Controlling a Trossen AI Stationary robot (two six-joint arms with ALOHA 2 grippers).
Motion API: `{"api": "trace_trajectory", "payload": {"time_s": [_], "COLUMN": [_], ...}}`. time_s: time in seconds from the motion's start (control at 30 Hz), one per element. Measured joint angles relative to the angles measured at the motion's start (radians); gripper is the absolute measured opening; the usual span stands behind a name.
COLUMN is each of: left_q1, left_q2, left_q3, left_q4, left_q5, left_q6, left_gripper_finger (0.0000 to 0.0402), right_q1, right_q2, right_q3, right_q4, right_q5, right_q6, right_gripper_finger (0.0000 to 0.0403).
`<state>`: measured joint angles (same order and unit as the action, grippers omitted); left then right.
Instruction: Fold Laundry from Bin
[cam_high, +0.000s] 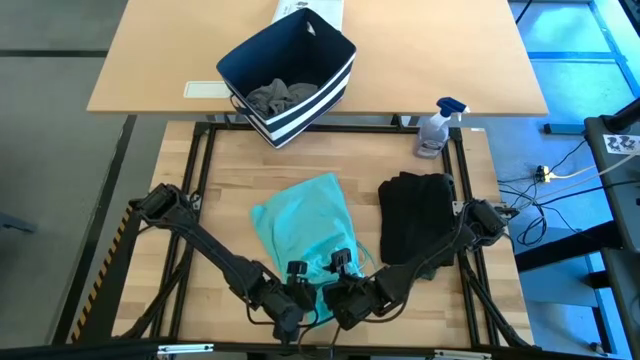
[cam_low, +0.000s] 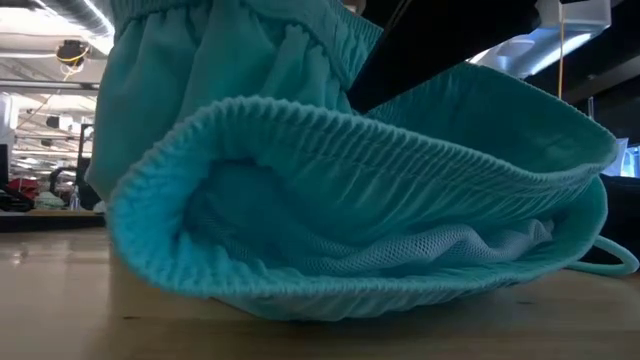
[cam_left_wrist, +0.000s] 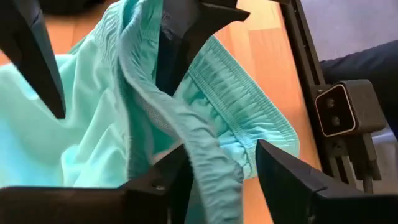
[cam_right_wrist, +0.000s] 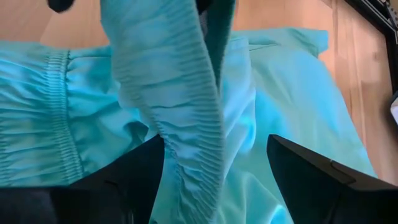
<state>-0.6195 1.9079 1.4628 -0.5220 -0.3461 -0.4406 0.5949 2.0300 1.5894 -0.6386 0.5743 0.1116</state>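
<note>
The teal piece (cam_high: 300, 225), shorts with an elastic waistband (cam_low: 360, 140), lies spread on the table's middle. Its waist end is raised at the near edge, and the waist opening gapes in the low view. My left gripper (cam_high: 300, 285) and my right gripper (cam_high: 345, 280) meet there, close together. Both stand open with a raised strip of waistband running between their fingers (cam_left_wrist: 211, 168) (cam_right_wrist: 186, 155). The bin (cam_high: 325, 90) stands on the far table with a grey garment (cam_high: 280, 97) inside. My left gripper (cam_left_wrist: 221, 174) has the raised waistband strip (cam_left_wrist: 208, 158) passing between its fingers and lying against the inner side of one finger (cam_left_wrist: 168, 180). A small gap shows to the other finger. The band rises from here toward the right gripper's finger (cam_left_wrist: 180, 43). My right gripper (cam_right_wrist: 214, 168) has the gathered waistband (cam_right_wrist: 180, 134) running up along one finger (cam_right_wrist: 134, 180), touching it. A wide gap shows between the band and the other finger (cam_right_wrist: 317, 180). The fingers slant down from the near side, and the rest of the shorts lies on the table beyond.
A folded black garment (cam_high: 415, 215) lies on the table right of the teal piece. A spray bottle (cam_high: 440, 125) stands at the far right corner. A dark metal frame (cam_high: 200, 170) borders the work surface. Bare wood shows to the left of the teal piece.
</note>
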Motion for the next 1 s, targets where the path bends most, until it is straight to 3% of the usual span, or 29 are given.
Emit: {"api": "trace_trajectory", "payload": {"time_s": [0.27,0.4,0.57,1.0], "left_q1": [-0.002,-0.004,-0.008,-0.061], "left_q2": [0.000,-0.002,-0.004,-0.005], "left_q3": [0.000,0.000,0.009,0.181], "left_q4": [-0.016,-0.016,-0.053,-0.156], "left_q5": [-0.020,-0.070,-0.156,-0.291], "left_q6": [0.008,0.009,0.028,0.032], "left_gripper_finger": [0.0259,0.0288,0.0293,0.0293], "right_q1": [0.000,0.000,0.001,0.064], "right_q2": [0.000,0.000,0.000,-0.011], "right_q3": [0.000,0.000,0.000,0.000], "right_q4": [-0.053,-0.127,-0.215,-0.337], "right_q5": [0.000,0.009,0.009,0.017], "right_q6": [0.019,0.059,0.133,0.247], "right_gripper_finger": [0.0285,0.0285,0.0285,0.0285]}}
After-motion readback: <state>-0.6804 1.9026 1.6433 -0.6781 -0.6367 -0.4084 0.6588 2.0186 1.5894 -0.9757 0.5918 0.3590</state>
